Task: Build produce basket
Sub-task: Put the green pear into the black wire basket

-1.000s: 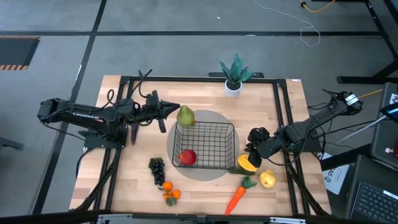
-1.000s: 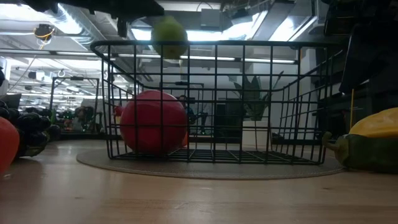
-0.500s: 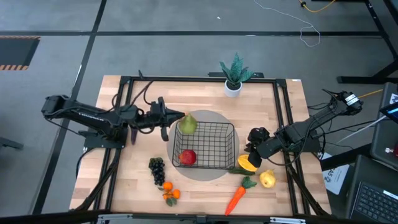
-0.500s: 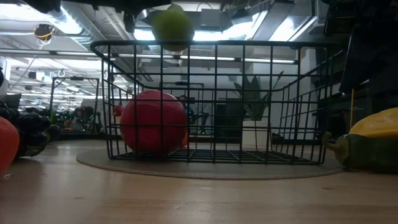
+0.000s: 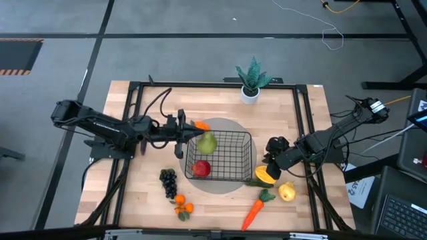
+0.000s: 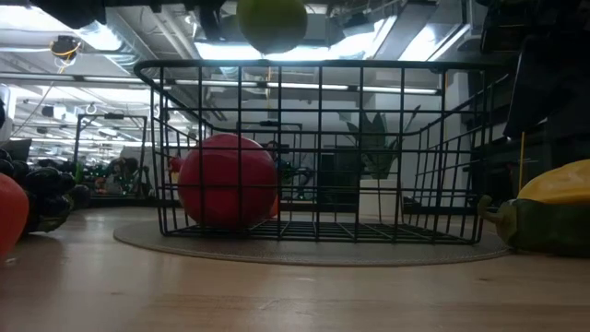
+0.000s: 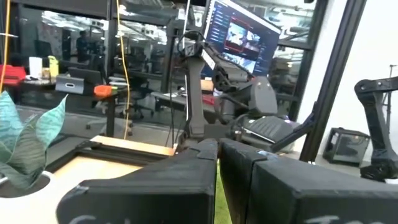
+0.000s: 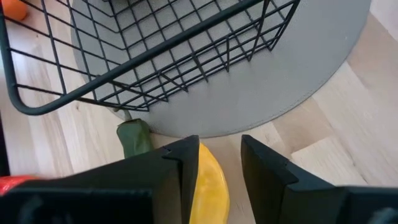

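The black wire basket [image 5: 227, 157] stands on a round grey mat [image 5: 230, 125], with a red apple [image 5: 201, 168] inside it. My left gripper [image 5: 195, 133] reaches in from the table's left, shut on a green pear [image 5: 209, 142]. The pear hangs over the basket's left part, above the rim [image 6: 272, 22]. My right gripper [image 5: 269, 172] is part open above the yellow-orange squash [image 5: 265, 177] just right of the basket. On the table near the front lie black grapes [image 5: 168, 181], oranges [image 5: 181, 207], a carrot [image 5: 254, 211] and a yellow pear [image 5: 287, 192]. My left gripper pinches the pear's narrow top end [image 5: 202, 137] between its two fingers, coming about level from the table's left. The fingers hide the place of contact; only a green sliver [image 7: 216, 194] shows between them. The pear is lifted clear above the basket's rim. My right gripper hovers over the squash's yellow body [image 8: 210, 183], slanting down from the table's right. The squash's green stem end [image 8: 134, 138] points toward the basket. In the low view the squash [image 6: 544, 217] lies on the table beside the mat.
A potted green plant [image 5: 251, 80] stands at the table's far edge. A dark frame rail [image 5: 133, 133] runs around the tabletop. Bare wood lies between the basket and the plant.
My left gripper has carried the pear toward the table's right and near edges, from outside the basket's far-left corner to over its inside. Its fingers have tipped upward, and it has stayed shut. The pear has stayed at about the same height above the rim.
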Controlling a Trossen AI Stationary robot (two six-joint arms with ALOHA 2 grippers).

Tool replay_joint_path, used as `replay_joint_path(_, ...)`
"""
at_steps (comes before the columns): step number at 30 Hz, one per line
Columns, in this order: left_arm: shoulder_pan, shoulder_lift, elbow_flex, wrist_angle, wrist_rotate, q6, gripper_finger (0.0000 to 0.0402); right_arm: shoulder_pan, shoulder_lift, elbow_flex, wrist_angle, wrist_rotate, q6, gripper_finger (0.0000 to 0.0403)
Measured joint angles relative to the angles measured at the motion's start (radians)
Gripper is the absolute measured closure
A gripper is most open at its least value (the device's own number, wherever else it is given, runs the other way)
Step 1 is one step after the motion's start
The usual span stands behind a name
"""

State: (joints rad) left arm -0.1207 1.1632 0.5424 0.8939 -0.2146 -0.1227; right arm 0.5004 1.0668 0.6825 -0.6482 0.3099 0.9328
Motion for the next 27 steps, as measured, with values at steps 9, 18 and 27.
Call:
replay_joint_path(9,0.001,0.104,0.096,-0.003,0.039,-0.001,0.0401,0.0,0.0,0.0,-0.001,-0.025,-0.065,0.0292)
replay_joint_path(18,0.007,0.229,0.234,-0.078,0.135,0.002,0.0401,0.0,0.0,0.002,-0.011,-0.132,-0.077,0.0292)
replay_joint_path(27,0.007,0.274,0.286,-0.103,0.135,0.003,0.0401,0.0,0.0,0.083,-0.137,-0.201,-0.112,0.0292)
